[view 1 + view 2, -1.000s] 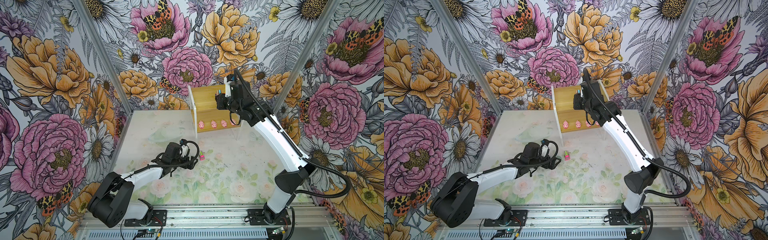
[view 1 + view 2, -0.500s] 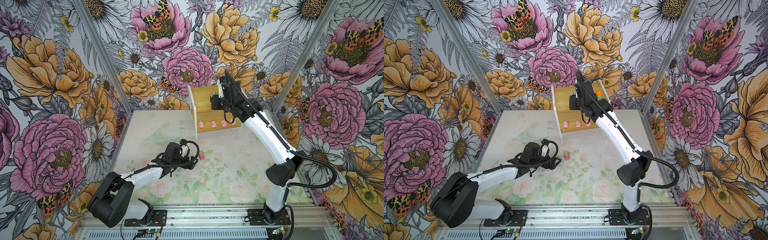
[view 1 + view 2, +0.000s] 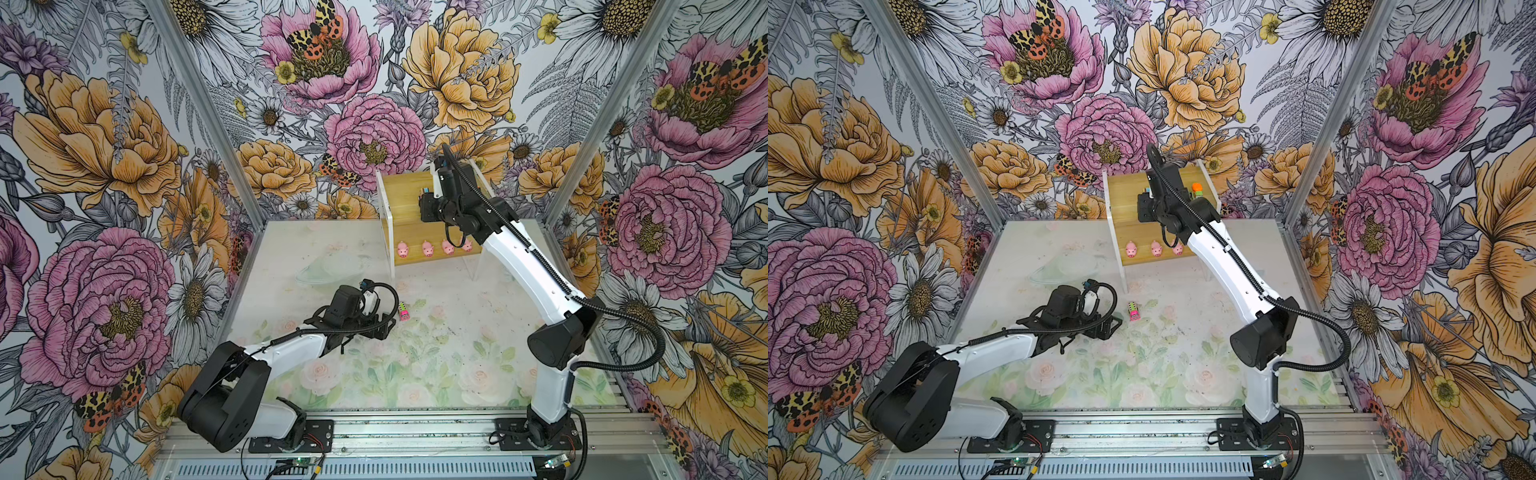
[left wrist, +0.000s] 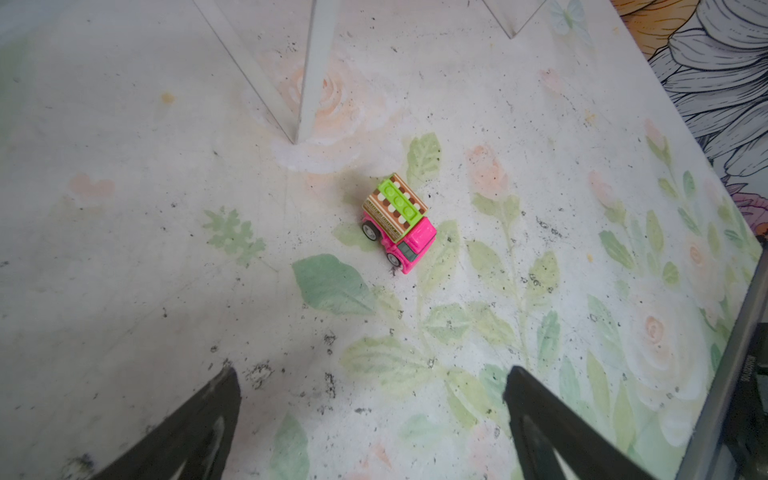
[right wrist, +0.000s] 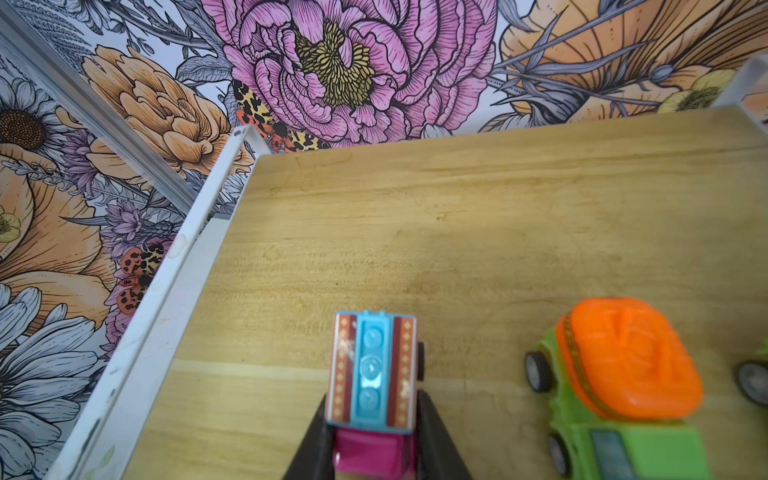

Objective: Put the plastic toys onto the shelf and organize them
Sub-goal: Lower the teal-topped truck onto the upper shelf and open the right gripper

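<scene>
My right gripper (image 5: 372, 419) is shut on a pink truck with a blue striped top (image 5: 371, 370), low over the upper board of the shelf (image 5: 415, 228). A green truck with an orange top (image 5: 623, 374) stands beside it on that board. In both top views the shelf (image 3: 405, 195) stands at the back, with pink pigs (image 3: 402, 250) (image 3: 1131, 250) in a row on its lower board. A second pink truck, its top green, (image 4: 399, 224) (image 3: 403, 311) lies on the table. My left gripper (image 4: 372, 374) is open and empty, a short way from it.
A pale green patch is printed on the table left of the shelf. The shelf's white front leg (image 4: 311, 83) stands just beyond the loose truck. Floral walls with metal corner posts (image 3: 216, 116) close in the sides and back.
My right arm has carried its truck leftward over the upper board, away from the green truck. The left arm and the truck on the table have not moved.
</scene>
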You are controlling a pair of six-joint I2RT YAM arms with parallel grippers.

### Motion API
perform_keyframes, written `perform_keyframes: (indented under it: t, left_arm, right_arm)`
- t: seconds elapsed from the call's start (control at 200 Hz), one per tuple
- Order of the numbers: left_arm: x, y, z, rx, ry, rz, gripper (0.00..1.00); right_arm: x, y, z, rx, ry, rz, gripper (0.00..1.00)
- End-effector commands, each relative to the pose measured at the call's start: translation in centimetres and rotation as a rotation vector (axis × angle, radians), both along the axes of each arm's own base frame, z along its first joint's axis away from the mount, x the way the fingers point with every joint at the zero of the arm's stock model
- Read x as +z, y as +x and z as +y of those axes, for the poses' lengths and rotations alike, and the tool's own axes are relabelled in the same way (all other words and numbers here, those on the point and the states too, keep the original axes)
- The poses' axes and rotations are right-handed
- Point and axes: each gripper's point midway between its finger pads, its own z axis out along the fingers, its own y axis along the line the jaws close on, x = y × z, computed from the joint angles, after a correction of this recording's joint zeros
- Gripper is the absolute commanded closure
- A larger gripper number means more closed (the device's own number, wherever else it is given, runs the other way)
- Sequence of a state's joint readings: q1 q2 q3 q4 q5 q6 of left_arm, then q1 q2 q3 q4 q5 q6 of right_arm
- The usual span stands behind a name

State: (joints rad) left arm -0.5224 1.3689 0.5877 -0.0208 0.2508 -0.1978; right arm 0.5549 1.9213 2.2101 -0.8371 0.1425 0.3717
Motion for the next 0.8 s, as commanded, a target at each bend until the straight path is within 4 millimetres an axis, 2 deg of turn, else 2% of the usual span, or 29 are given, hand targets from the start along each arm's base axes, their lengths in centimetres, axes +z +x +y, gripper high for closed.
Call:
perform_keyframes:
  t: [0.0,0.54,0.796]
  left_arm:
    - [0.3,0.5,-0.1,-0.002,0.013,-0.027,0.01]
    - [0.1,0.4,-0.3,-0.005,0.007,-0.016,0.01]
    - [0.2,0.5,-0.1,0.003,0.007,-0.023,0.01]
  right_arm:
    - [0.3,0.5,-0.3,0.000,-0.019,-0.015,0.81]
    - [0.9,0.1,-0.4,0.015,-0.030,-0.029,0.53]
    - [3.9,-2.1,-0.8,0.033,-0.040,-0.086,0.42]
